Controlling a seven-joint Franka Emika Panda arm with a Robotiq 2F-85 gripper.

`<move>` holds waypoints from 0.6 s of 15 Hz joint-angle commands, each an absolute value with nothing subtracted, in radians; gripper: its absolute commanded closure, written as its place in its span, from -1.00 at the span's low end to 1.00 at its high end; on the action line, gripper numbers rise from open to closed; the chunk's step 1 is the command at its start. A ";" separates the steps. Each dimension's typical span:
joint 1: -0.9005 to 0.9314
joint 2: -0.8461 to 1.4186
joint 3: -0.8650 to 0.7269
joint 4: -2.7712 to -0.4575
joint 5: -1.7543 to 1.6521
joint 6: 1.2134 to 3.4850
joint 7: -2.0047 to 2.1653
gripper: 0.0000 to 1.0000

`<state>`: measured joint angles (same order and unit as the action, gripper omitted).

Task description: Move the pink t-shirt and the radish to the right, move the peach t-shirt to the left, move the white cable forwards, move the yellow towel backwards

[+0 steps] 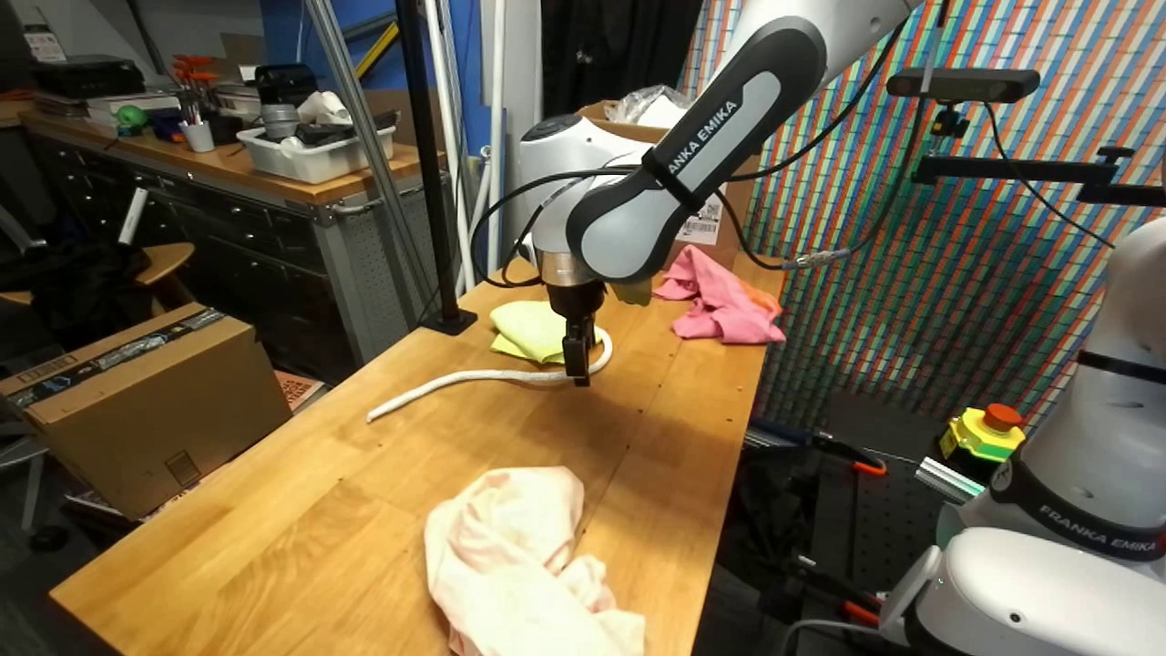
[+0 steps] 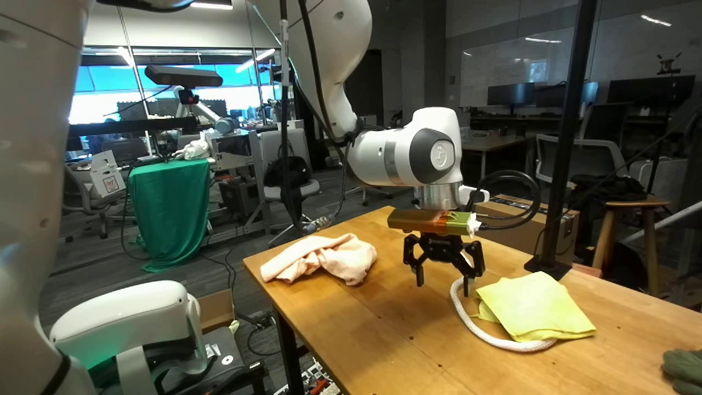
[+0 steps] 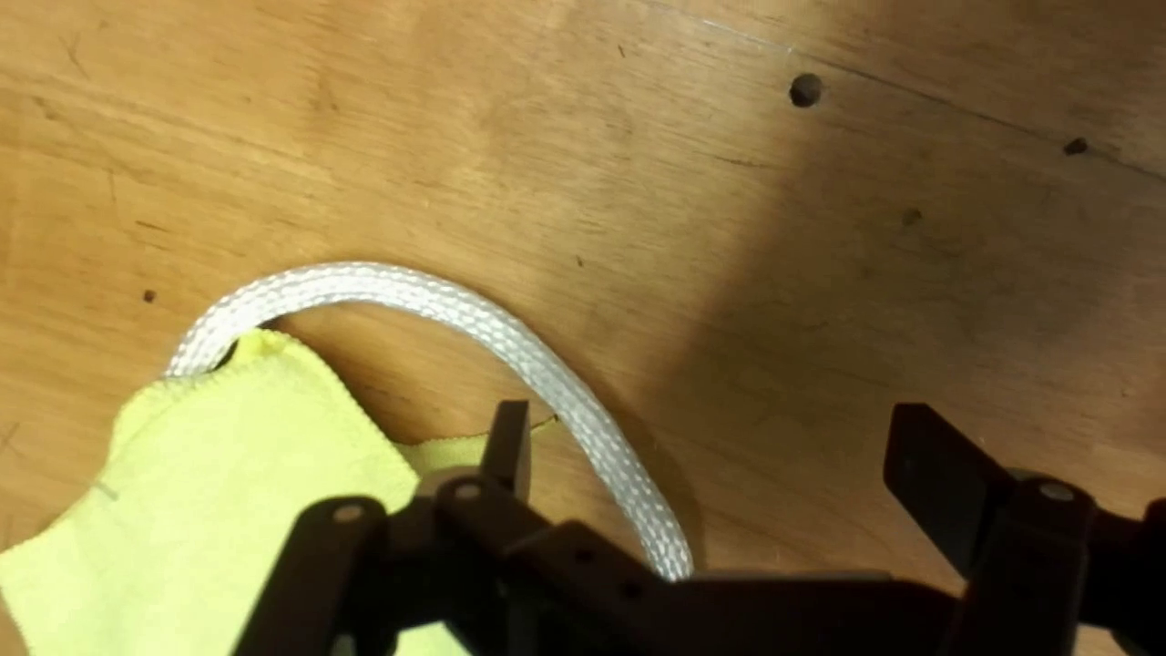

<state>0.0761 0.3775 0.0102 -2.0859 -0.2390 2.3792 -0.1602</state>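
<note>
Hovering over the cable, the gripper was spread. It could pinch the towel, lying too near.

Wrist view down onto tabletop

Pictured, by my remote count | one pink shirt and one peach shirt, making two | one yellow towel | one white cable | one gripper | one red button
</note>
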 commanded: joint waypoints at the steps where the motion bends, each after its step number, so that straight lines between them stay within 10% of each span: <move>1: 0.041 0.391 0.043 -2.060 -0.212 2.359 -0.268 -1.00; 9: -0.012 0.439 0.087 -2.022 -0.133 2.352 -0.427 -1.00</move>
